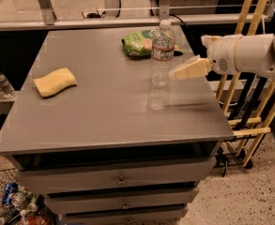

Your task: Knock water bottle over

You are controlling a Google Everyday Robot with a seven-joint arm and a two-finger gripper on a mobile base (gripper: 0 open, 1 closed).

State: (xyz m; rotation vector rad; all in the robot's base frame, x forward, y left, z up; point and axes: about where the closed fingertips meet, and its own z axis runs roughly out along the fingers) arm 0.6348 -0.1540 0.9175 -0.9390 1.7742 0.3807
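Observation:
The water bottle (162, 53) is a tall clear plastic bottle with a white cap and a white label with a red band. It stands upright on the grey table (109, 107), toward the back right. My gripper (178, 73) comes in from the right on a white arm. Its cream-coloured fingers point left and its tip is just right of the bottle's lower body, very close to it or touching it.
A green snack bag (139, 42) lies behind the bottle. A yellow sponge (55, 81) lies at the left of the table. A small bottle (2, 82) stands on a shelf to the left. A yellow rack (249, 107) stands right of the table. Drawers sit below the tabletop.

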